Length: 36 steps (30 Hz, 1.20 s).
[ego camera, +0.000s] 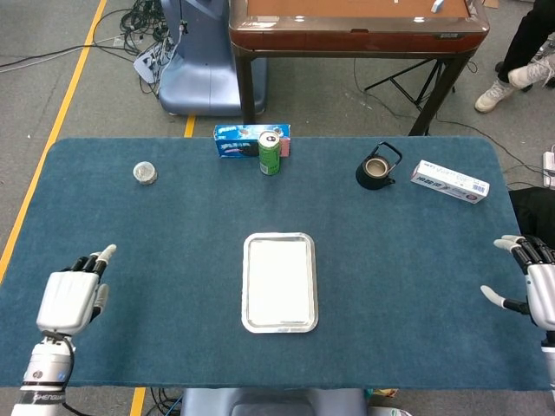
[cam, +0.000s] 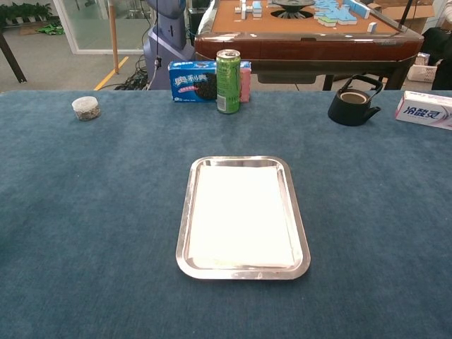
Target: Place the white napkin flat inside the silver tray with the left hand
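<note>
white napkin point(cam: 241, 215) apparently flat inside silver tray point(cam: 182, 240), blue table point(cam: 85, 212)

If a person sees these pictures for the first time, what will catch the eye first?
Probably the silver tray in the middle of the blue table, with the white napkin lying flat inside it. Then the two hands at the near corners: the left hand and the right hand, both holding nothing. A green can stands at the far edge.

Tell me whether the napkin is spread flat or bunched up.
Spread flat: the white napkin covers the floor of the tray evenly, with no visible folds or bunching.
</note>
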Available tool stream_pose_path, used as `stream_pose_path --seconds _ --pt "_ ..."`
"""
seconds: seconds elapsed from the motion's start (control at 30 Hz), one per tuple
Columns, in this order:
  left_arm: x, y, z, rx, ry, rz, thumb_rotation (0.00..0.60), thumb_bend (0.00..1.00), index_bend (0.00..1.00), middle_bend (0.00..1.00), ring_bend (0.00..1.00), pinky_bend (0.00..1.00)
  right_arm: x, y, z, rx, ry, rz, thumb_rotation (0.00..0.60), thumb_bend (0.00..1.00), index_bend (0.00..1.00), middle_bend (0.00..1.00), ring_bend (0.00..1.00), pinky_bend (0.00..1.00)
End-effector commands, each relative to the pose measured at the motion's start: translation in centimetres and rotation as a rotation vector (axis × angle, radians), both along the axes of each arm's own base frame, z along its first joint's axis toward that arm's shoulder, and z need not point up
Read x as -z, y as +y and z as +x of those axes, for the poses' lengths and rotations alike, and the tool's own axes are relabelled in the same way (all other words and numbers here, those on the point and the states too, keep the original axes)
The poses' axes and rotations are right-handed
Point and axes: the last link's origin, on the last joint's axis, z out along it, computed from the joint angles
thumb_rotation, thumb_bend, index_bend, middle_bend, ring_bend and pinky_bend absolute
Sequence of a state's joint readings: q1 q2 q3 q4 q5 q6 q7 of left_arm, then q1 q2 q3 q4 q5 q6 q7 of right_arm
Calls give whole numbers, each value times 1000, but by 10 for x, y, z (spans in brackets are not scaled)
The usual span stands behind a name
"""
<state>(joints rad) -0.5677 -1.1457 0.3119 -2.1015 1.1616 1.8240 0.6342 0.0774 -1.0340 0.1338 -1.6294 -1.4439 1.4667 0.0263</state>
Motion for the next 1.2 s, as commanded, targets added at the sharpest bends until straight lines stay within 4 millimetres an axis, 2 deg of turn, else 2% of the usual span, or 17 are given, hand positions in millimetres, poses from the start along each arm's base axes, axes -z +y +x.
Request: stream_pose_path --seconds 0.03,0.3,0.53,0.8,1.2 --pt "-17 -20 -17 -1 -40 73 600 490 165 272 290 525 8 -4 1 4 10 18 600 75 291 267 168 265" --pt "-43 -52 -43 -72 -94 172 600 485 158 272 278 472 19 -9 6 1 31 51 600 89 291 268 168 265" --pt "-46 -72 -71 -134 -126 205 600 483 158 272 274 468 22 -8 7 -2 35 59 600 91 291 268 168 265" --pt "-47 -65 -85 -167 -129 201 600 483 158 272 272 468 30 -10 8 -6 44 97 600 92 291 268 168 265" --pt "-37 -66 -88 -169 -126 168 600 483 158 272 273 468 34 -17 8 -8 34 125 600 92 291 268 168 265"
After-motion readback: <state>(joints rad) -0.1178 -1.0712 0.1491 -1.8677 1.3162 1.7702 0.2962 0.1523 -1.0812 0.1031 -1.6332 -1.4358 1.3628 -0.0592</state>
